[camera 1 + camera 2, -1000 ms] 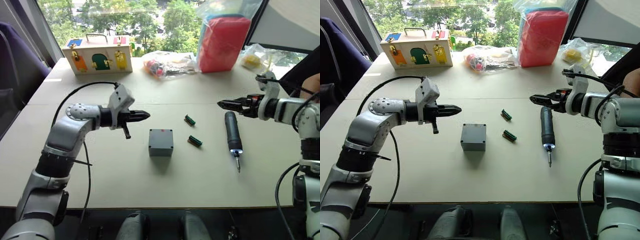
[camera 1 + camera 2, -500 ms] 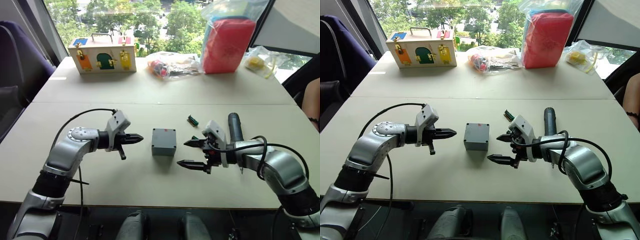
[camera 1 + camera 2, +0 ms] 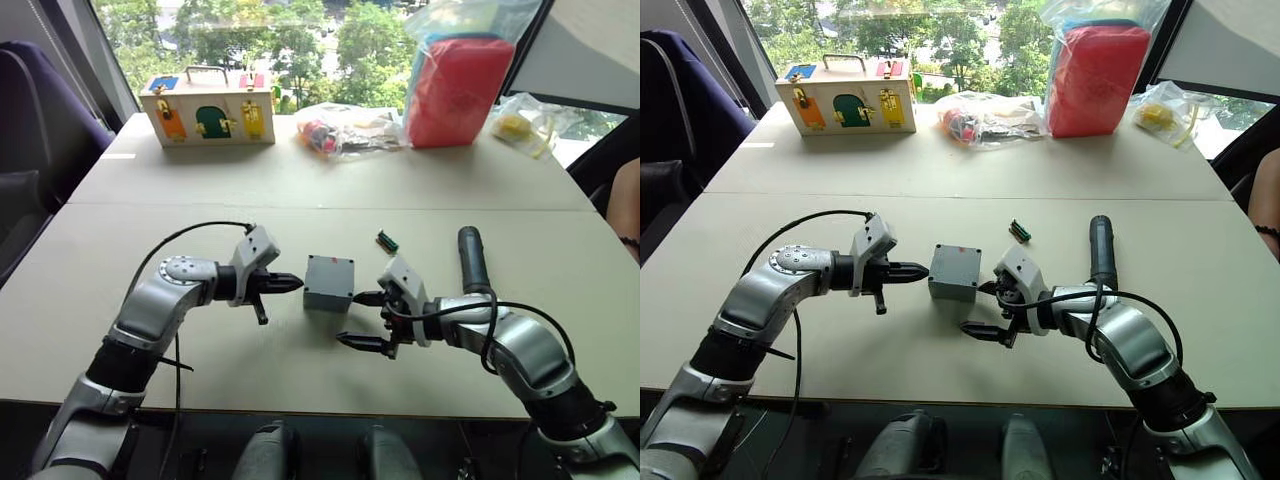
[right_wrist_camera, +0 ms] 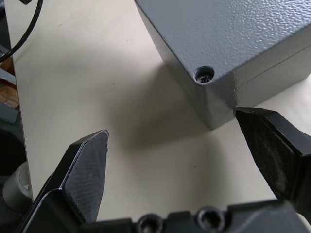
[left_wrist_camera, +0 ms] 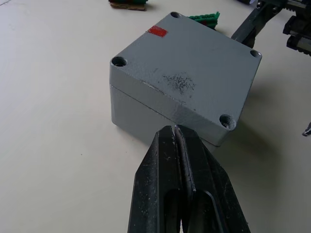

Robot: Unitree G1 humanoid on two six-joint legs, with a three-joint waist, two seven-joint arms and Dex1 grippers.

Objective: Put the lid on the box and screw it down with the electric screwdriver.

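The left gripper [image 5: 176, 130] has its fingers pressed together into one point, aimed at the near left side of the box [image 3: 329, 283] and just short of touching it. The right gripper [image 3: 362, 320] has its fingers spread wide apart, holding nothing; one fingertip [image 4: 265, 131] lies just beside the box's near right corner, the other [image 4: 90, 155] hangs over bare worktop [image 3: 200, 360] nearer the robot.

The box stands in the middle of the worktop, between the two grippers. The lid [image 5: 194, 63] already sits on it, a thin seam showing all round, with open screw holes at the corners and a small red mark at its far edge.

The electric screwdriver [image 3: 471, 260] lies on the worktop to the right of the box, well apart from it, beyond the right arm. A small green piece [image 3: 387, 241] lies between them, farther back.

At the far edge stand a wooden box with coloured doors [image 3: 208, 107], a clear bag of small things [image 3: 340, 130] and a red bundle in plastic [image 3: 455, 85].
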